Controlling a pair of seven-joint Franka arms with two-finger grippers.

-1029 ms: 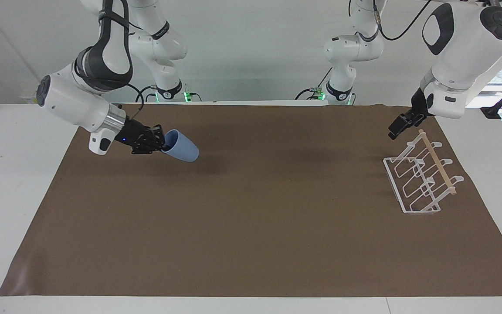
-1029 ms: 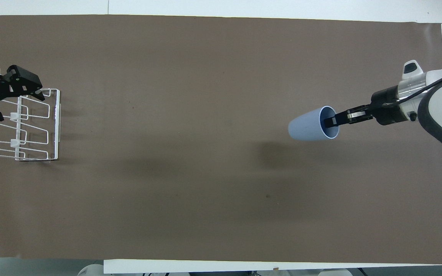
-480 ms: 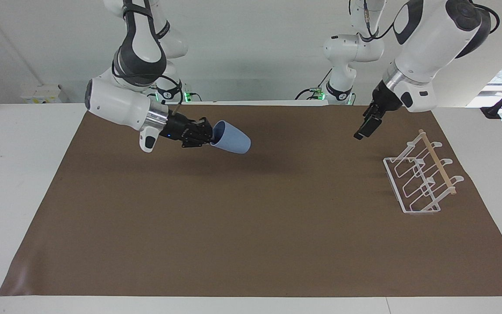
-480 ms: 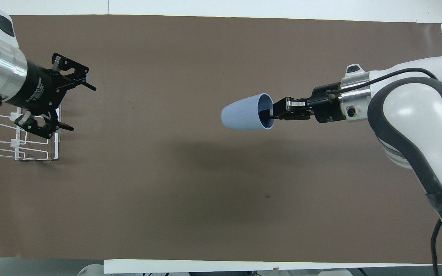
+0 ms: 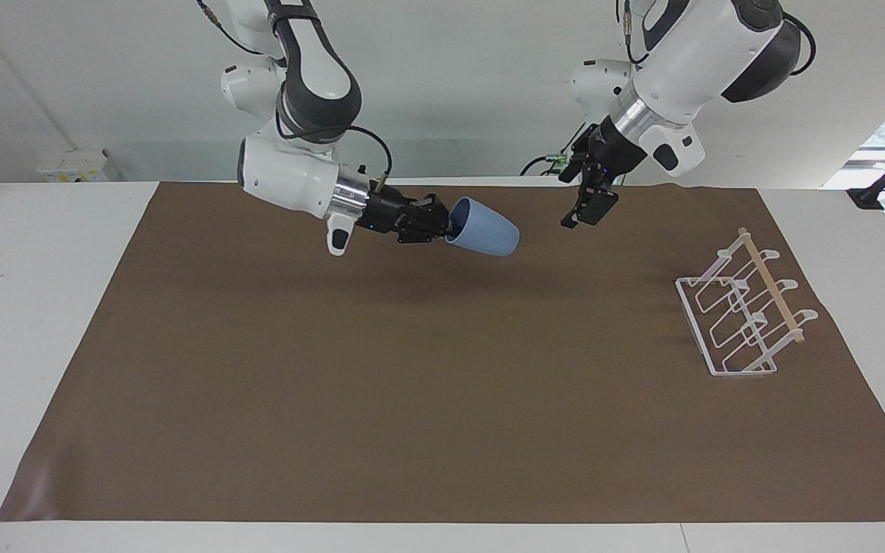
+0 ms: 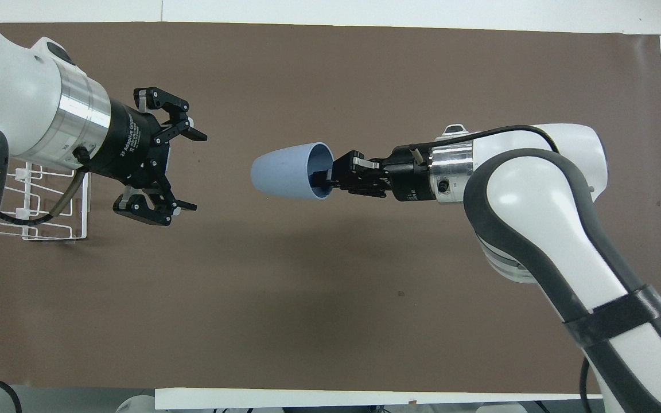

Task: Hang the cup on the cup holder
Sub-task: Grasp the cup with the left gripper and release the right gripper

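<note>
The light-blue cup lies on its side in the air, its mouth toward my right gripper. That gripper is shut on the cup's rim, one finger inside the mouth, over the middle of the mat. The overhead view shows the cup and the right gripper as well. My left gripper is open and empty, up in the air over the mat between the cup and the cup holder, and faces the cup's base. The white wire cup holder stands at the left arm's end, partly hidden under the left arm in the overhead view.
A brown mat covers most of the white table. Only the cup holder rests on it.
My right gripper has carried the cup toward the table's middle. My left gripper has left the cup holder and moved toward the cup, with its fingers open.
</note>
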